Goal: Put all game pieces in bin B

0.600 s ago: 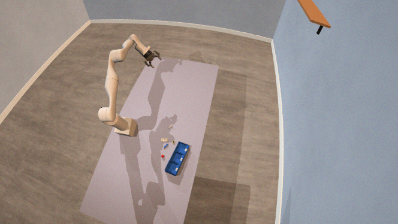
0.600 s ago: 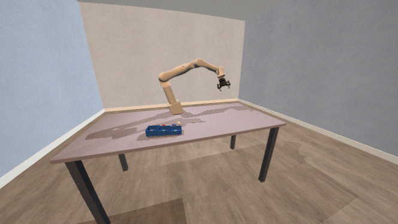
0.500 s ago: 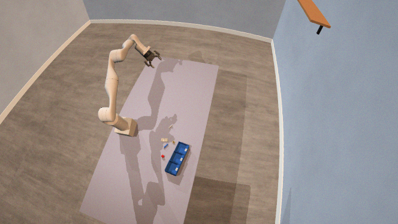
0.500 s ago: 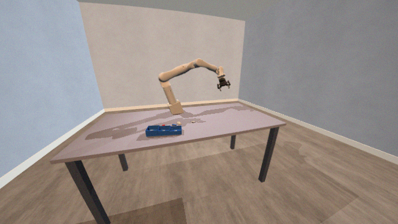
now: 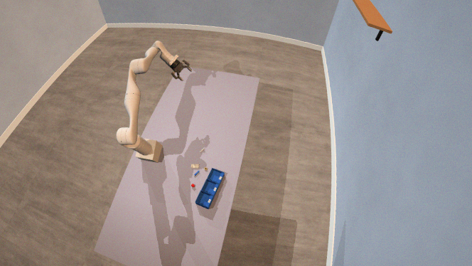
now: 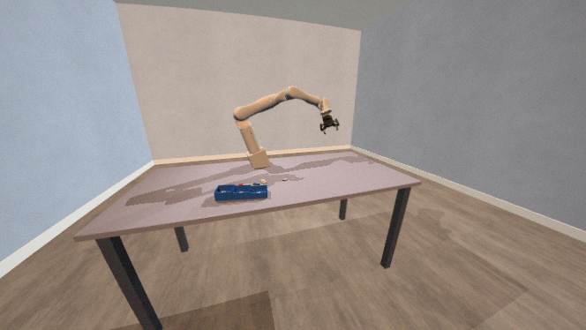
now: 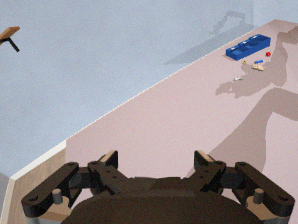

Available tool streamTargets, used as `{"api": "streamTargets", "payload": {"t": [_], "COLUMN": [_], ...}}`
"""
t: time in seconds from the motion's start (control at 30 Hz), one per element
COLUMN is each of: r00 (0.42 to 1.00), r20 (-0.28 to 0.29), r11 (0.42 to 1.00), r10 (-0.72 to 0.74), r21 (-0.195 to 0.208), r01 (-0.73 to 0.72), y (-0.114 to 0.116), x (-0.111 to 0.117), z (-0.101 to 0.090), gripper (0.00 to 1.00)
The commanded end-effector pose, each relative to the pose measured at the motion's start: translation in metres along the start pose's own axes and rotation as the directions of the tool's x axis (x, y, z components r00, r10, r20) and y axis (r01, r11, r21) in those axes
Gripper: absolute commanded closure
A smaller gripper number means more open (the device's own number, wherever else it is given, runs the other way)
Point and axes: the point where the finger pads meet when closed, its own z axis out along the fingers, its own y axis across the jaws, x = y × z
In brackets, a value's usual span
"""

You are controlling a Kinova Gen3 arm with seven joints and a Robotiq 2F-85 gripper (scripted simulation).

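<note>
Gripper (image 5: 181, 71) hung high in air, far from blue bin (image 5: 210, 188), near far end of table (image 5: 220, 107). Fingers stood wide apart, nothing between them. Small things lay on table just beside blue bin, on arm's side: red piece (image 5: 192, 185), blue piece (image 5: 196, 173), tan block (image 5: 195, 166). Tan stick (image 5: 202, 150) lay a bit farther away.

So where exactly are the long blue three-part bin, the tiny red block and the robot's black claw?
Long blue three-part bin (image 5: 210, 188): top view, on its middle compartment.
Tiny red block (image 5: 192, 185): top view, on its top face.
Robot's black claw (image 5: 183, 72): top view, midway between its wide-open fingertips, holding nothing.
</note>
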Motion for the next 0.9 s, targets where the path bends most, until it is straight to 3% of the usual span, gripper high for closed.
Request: {"api": "streamTargets", "payload": {"t": [0.0, 0.13, 0.23, 0.33, 0.4, 0.43, 0.5, 0.57, 0.73, 0.83, 0.87], "r00": [1.0, 1.0, 0.991, 0.991, 0.991, 0.983, 0.983, 0.967, 0.967, 0.93, 0.93], "r20": [-0.001, -0.001, 0.029, 0.03, 0.03, 0.036, 0.036, 0.043, 0.043, 0.044, 0.044], "r11": [1.0, 1.0, 0.99, 0.989, 0.989, 0.981, 0.981, 0.962, 0.962, 0.917, 0.917], "r10": [-0.001, -0.001, 0.13, 0.134, 0.134, 0.177, 0.177, 0.249, 0.249, 0.365, 0.365], "r21": [0.0, 0.0, -0.06, -0.061, -0.061, -0.085, -0.085, -0.125, -0.125, -0.19, -0.19], "r01": [0.001, 0.001, -0.128, -0.132, -0.132, -0.174, -0.174, -0.242, -0.242, -0.351, -0.351], "y": [0.005, 0.01, 0.008, -0.002, -0.002, -0.003, -0.003, -0.004, -0.006, -0.006, -0.006], "x": [-0.01, -0.02, -0.001, 0.018, 0.018, 0.024, 0.024, 0.037, 0.053, 0.072, 0.079], "z": [0.01, 0.019, 0.031, 0.043, 0.043, 0.048, 0.048, 0.058, 0.071, 0.087, 0.092], "gripper": [0.91, 0.91, 0.91, 0.91, 0.91, 0.91, 0.91, 0.91, 0.91, 0.91, 0.91]}}
